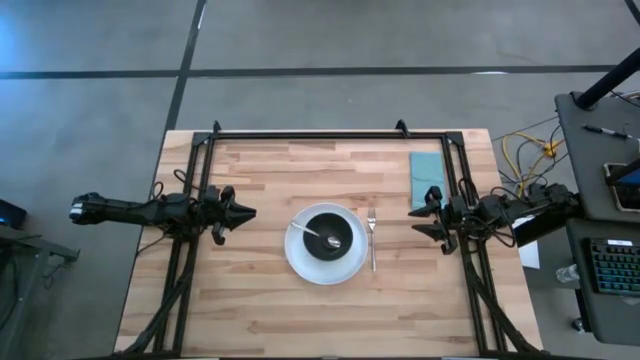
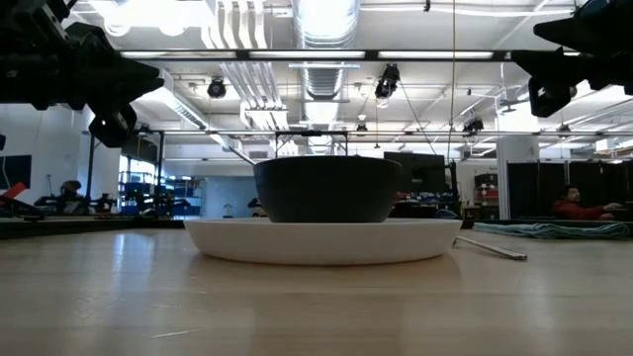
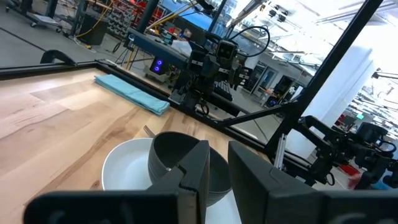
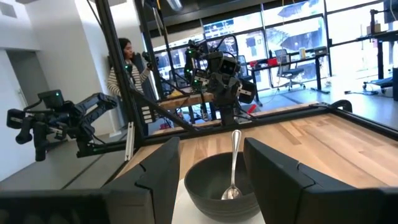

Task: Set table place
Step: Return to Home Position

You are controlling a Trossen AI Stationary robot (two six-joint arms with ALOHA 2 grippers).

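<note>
A round white plate (image 1: 300,262) lies at the middle of the wooden table (image 1: 250,310). A black bowl (image 1: 338,225) stands on the plate, with a silver spoon (image 1: 322,236) inside it, its handle leaning on the rim. A silver fork (image 1: 372,240) lies flat on the table just right of the plate. My left gripper (image 1: 248,213) hovers left of the plate, empty, its fingers a narrow gap apart (image 3: 219,171). My right gripper (image 1: 414,222) hovers right of the fork, partly open and empty (image 4: 211,168). Both point at the bowl.
A folded teal napkin (image 1: 426,178) lies at the far right of the table, beyond my right gripper. A black metal frame (image 1: 320,133) runs along the far edge and both sides. A person (image 4: 124,68) stands beyond the table's left side.
</note>
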